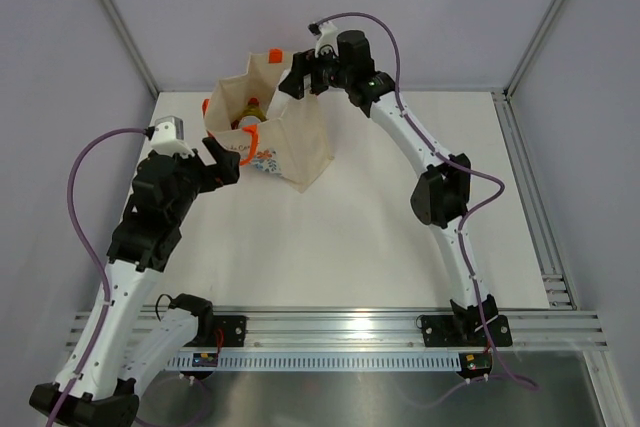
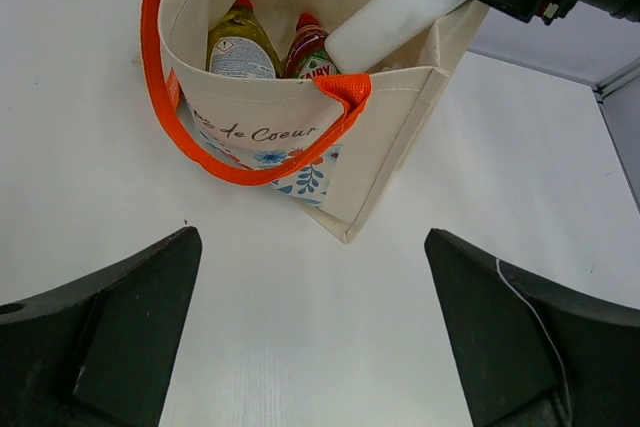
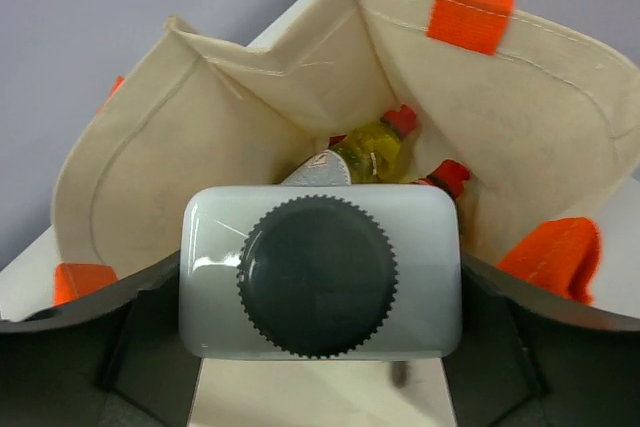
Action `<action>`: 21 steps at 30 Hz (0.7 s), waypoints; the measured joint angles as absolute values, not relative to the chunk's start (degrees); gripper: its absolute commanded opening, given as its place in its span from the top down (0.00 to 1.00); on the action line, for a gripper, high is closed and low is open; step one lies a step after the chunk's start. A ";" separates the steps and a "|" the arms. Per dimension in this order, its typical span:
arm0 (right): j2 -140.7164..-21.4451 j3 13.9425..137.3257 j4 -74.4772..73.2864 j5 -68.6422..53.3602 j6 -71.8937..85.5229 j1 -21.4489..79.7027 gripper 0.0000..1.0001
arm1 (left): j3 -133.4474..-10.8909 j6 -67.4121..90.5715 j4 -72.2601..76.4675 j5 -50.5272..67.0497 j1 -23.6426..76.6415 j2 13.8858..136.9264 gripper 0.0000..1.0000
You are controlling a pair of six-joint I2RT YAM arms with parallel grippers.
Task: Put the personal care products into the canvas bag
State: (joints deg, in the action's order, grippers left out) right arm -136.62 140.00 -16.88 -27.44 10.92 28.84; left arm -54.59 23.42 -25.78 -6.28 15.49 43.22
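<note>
Aluminium rail point(image 1: 330, 332) along the near edge, both arm bases bolted to it, and from there the white table point(image 1: 400, 237) runs out matt and plain. First up is the left gripper point(image 1: 222, 162), at about eight o'clock of the canvas bag point(image 1: 295, 147). Its fingers are spread wide with nothing between them, and its wrist camera looks straight at the orange handle point(image 2: 200, 152) and the floral print point(image 2: 300, 175). My read is that it's standing by, close enough to steady the tote if it tips. Inside the bag a yellow bottle point(image 2: 240, 47) and a red-labelled bottle point(image 2: 308, 47) stand side by side, caps up. Now the action — the right gripper point(image 1: 308, 75), reaching in from one o'clock, is pinching the flat white bottle point(image 2: 385, 19) by its narrow sides, with the dark ribbed cap point(image 3: 317, 275) facing the wrist. The bottle is tilted, its lower end already past the rim. Holding it at the cap end lets the body lead into the open mouth, which seems sensible — the release will want the gap beside those two bottles. Beyond it all are pale lilac-grey walls and aluminium corner posts point(image 1: 120, 22).
</note>
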 measured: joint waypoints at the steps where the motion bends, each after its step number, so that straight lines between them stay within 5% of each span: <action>1: -136.25 140.38 -18.06 -27.46 9.56 29.32 0.01 | -54.46 23.27 -25.52 -6.26 15.49 43.27 0.01; 11: -129.49 146.96 -22.20 -27.49 2.11 31.70 0.00 | -52.23 20.78 -24.10 -3.97 15.53 44.10 0.01; 21: -103.83 115.81 -26.13 -23.27 0.97 24.62 0.01 | -50.83 17.50 -24.38 -1.72 15.53 40.91 0.01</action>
